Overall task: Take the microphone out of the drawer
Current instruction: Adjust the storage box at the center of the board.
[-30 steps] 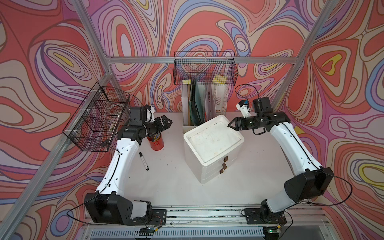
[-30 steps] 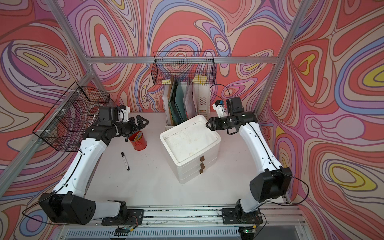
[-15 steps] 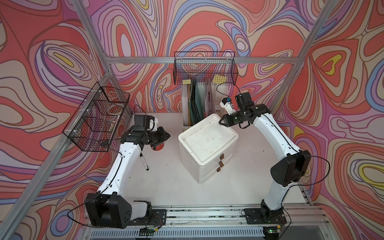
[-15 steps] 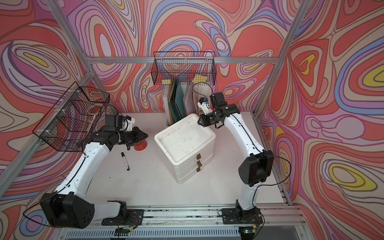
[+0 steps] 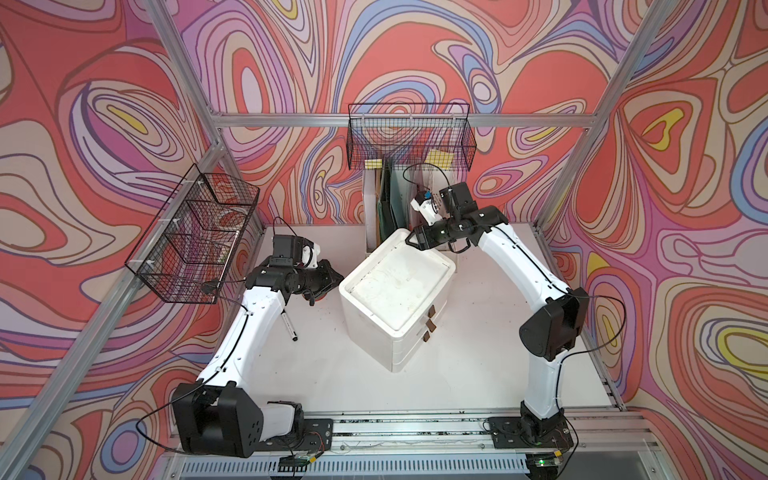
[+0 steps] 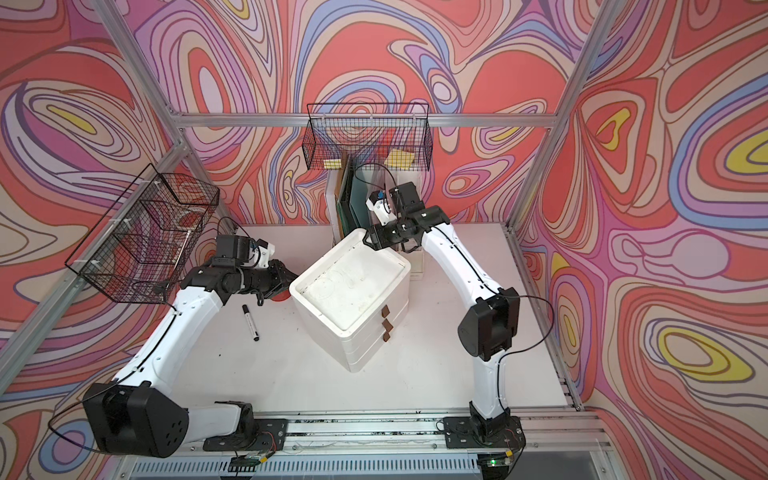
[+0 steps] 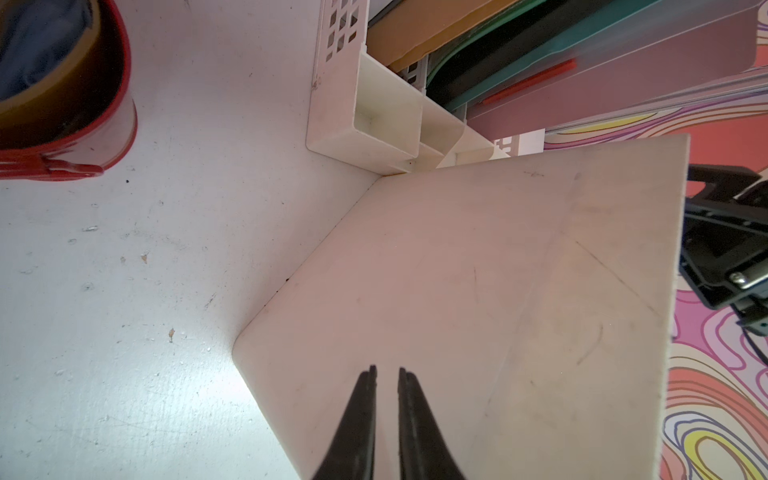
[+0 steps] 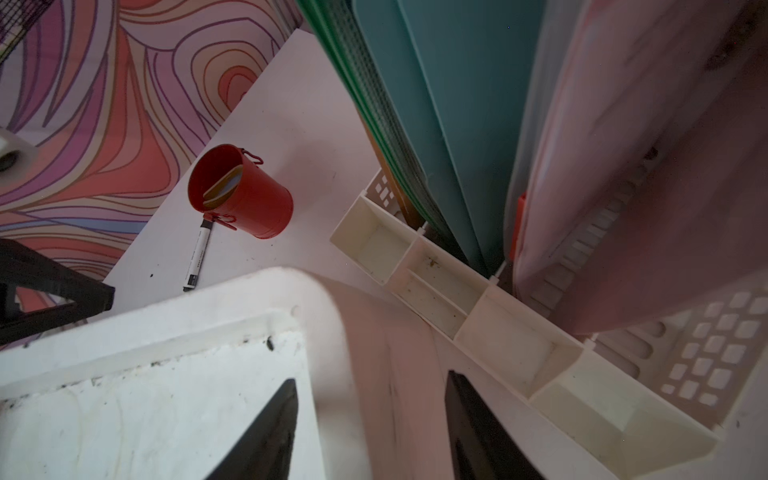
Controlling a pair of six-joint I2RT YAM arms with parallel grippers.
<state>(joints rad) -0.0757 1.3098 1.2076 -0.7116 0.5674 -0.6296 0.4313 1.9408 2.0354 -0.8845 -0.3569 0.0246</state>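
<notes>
1. Toward the back edge of the bench, about midway between its left and right edges: a white drawer unit, turned with its drawer fronts toward the front right corner.
2. All three drawers pushed in, each with a brown pull tab on its front.
3. Microphone not visible in any view; cannot tell where it lies.
4. Left gripper pressed together on nothing, only a thin slit between the black fingertips, aimed at the unit's left side wall, well above the bench top. Cannot tell whether the tips touch that wall.
5. Right gripper spread apart astride the unit's rear corner: one finger over the recessed top, its mate outside the back wall, the rim between them. Cannot tell whether either pad presses on it.
6. Just left of the unit, a red cup, upright, something yellowish inside; in both top views mostly covered by the left gripper.
7. Flat on the bench near the cup, on the side toward the front edge: a black-and-white marker, well apart from the unit.
8. At the back edge, a white file rack with upright green and teal folders; the unit's rear corner right against its base.
9. Two black wire baskets: one on the back wall above the rack, one on the left frame.
</notes>
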